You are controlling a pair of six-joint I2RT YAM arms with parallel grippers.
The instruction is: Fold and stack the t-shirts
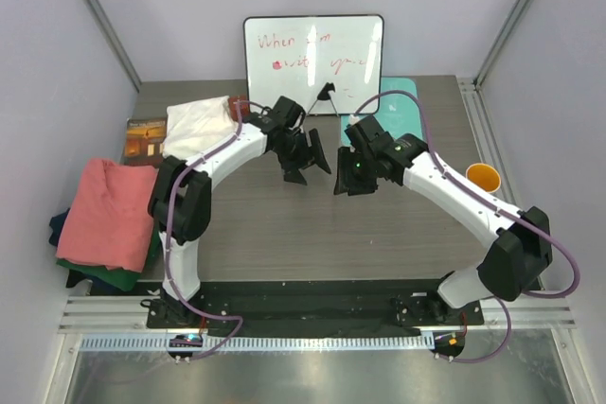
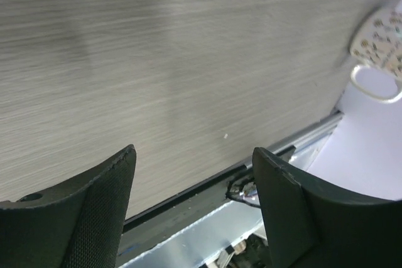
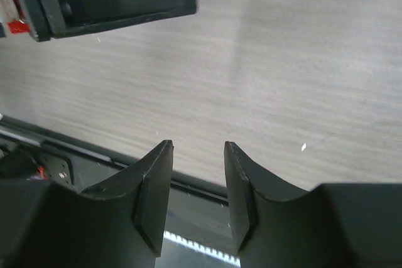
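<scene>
The left gripper (image 1: 305, 154) is held wide, the right gripper (image 1: 347, 177) half-parted, both empty; beneath the salmon-pink cloth t-shirt (image 1: 109, 210) at 9 o'clock, a 2nd layer could be pinched.

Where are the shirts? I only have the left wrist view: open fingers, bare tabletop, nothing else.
Observer: Piled at the left edge of the table: salmon-pink t-shirt on top, dark green t-shirt and navy t-shirt under it.
Operator: White one?
Observer: The white t-shirt lies apart from that pile, at the far left, partly behind the left arm.
Operator: Right gripper got anything?
Observer: No. The right gripper is open and empty above bare tabletop, facing the left gripper mid-table.
</scene>
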